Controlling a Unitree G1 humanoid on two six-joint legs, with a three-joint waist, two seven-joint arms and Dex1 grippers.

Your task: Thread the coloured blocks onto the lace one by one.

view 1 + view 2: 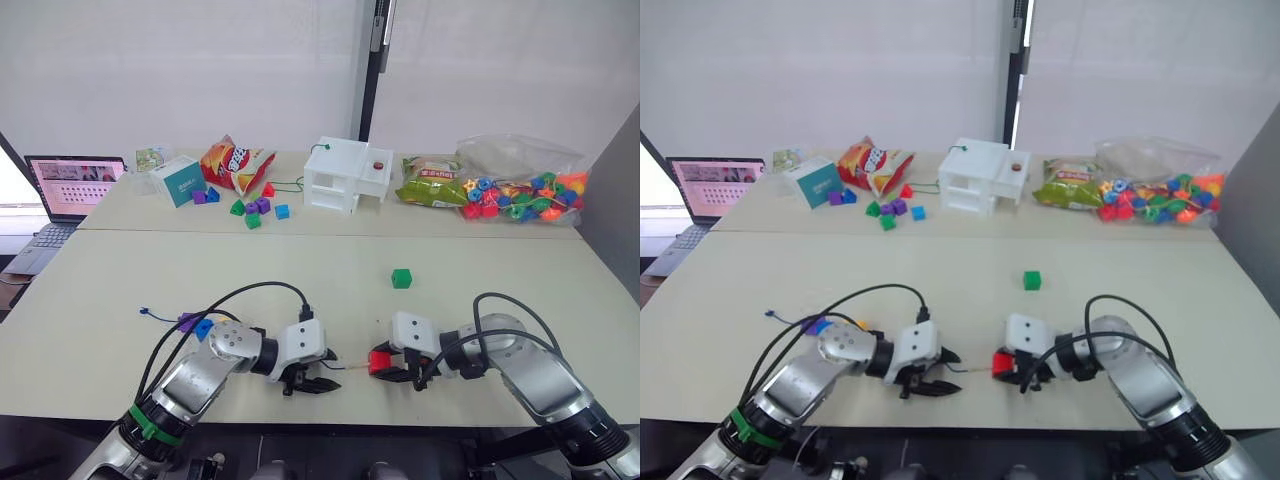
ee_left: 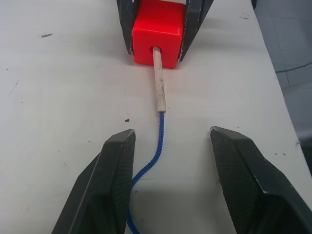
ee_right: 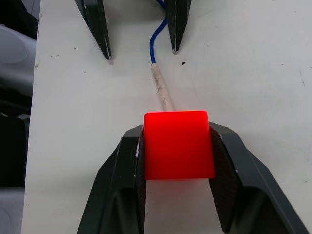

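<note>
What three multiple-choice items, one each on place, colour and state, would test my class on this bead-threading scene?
1. Where is the small green plastic cube?
A. loose on the near table
B. in the right gripper
C. on the laptop

2. What colour is the cube held by the right gripper?
A. yellow
B. red
C. purple

3. How is the left gripper?
A. shut on the lace
B. shut on a cube
C. open

Key: 1 A, it sits alone on the tabletop; 2 B, the red plastic cube sits between its fingers; 3 C, its fingers stand apart around the thin dark blue lace, whose pale stiff tip enters the red cube's hole.
</note>
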